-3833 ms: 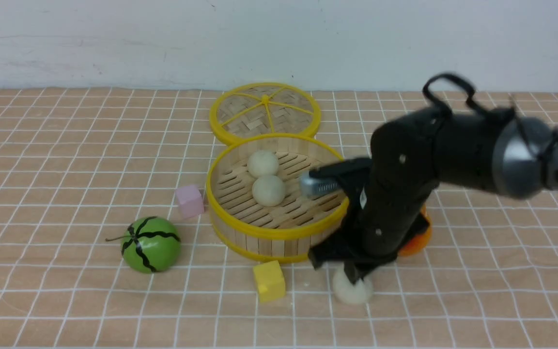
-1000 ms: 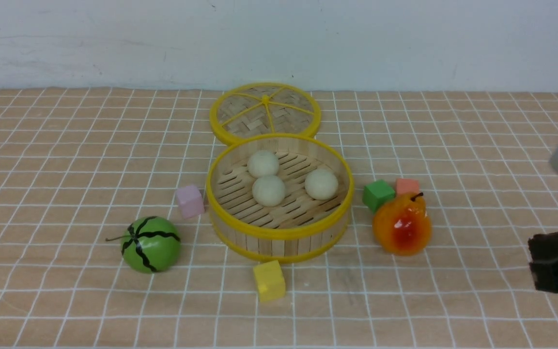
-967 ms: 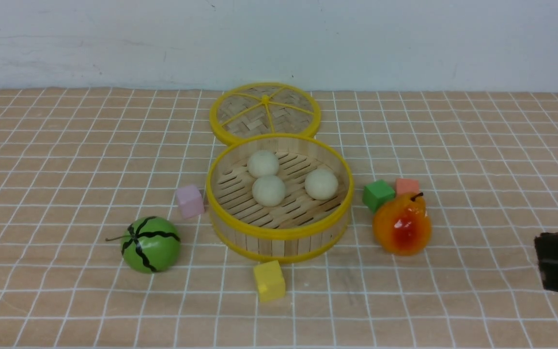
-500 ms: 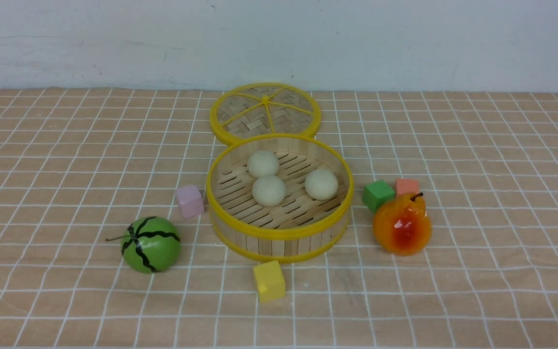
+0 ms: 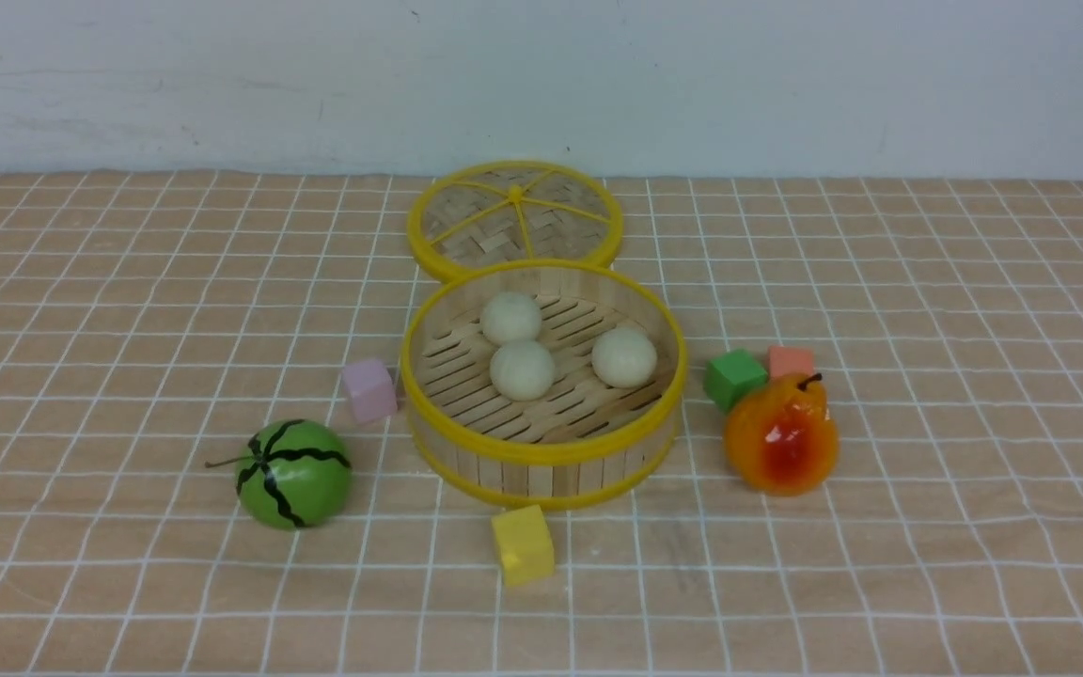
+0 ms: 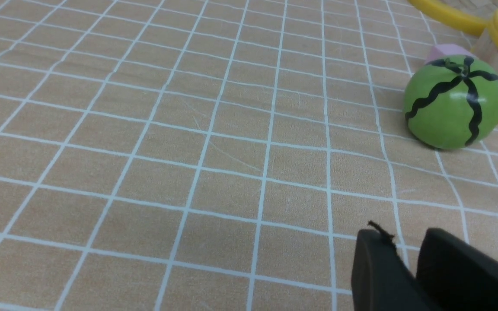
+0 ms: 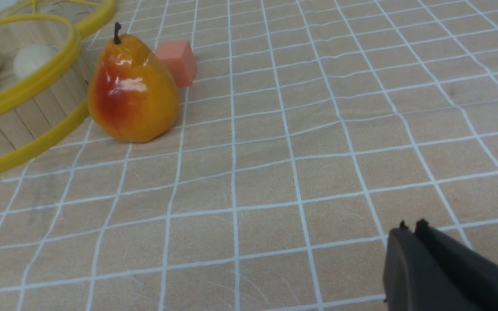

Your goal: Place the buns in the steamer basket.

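Both arms are gone from the front view, so only the wrist views show the left gripper (image 6: 409,255) slightly parted, the right gripper (image 7: 411,231) closed, both empty, three buns (image 5: 523,369) in the basket (image 5: 541,451).

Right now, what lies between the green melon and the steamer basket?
A pink cube, sitting on the cloth beside the steamer basket, behind the green melon; clearest in the front view.

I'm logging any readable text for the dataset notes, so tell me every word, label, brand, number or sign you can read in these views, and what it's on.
None: no view shows any readable word, number, label or brand.
The steamer basket, the buns, the lid, the melon, the pear and the cubes are all unmarked.
The melon's black lines are painted stripes, not writing.
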Tool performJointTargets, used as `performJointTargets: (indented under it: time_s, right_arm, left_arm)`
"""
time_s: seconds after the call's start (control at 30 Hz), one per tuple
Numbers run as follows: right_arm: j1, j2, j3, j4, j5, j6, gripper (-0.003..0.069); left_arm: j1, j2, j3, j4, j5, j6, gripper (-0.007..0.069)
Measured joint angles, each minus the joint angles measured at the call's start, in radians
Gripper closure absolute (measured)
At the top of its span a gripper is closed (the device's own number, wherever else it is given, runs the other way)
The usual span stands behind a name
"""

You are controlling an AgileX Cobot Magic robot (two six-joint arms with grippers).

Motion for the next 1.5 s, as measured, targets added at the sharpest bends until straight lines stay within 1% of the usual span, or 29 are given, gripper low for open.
performJointTargets:
  time_s: [1.0,1.13,1.23,1.5]
  right_arm:
    - [0.0,0.0,0.0,0.009,0.002,0.003,0.0628]
    - [0.0,0.0,0.0,0.009,0.002,0.004,0.0623]
    - [0.0,0.0,0.0,0.009,0.002,0.004,0.0617]
    - [0.0,0.0,0.0,0.009,0.002,0.004,0.0608]
  left_arm:
    - [-0.005,0.0,0.0,0.0,0.009,0.0,0.0452]
    - [-0.096,0.0,0.0,0.0,0.012,0.0,0.045]
    - [-0.128,0.0,0.0,0.0,0.012,0.0,0.045]
    - [-0.132,0.0,0.0,0.0,0.015,0.0,0.0438]
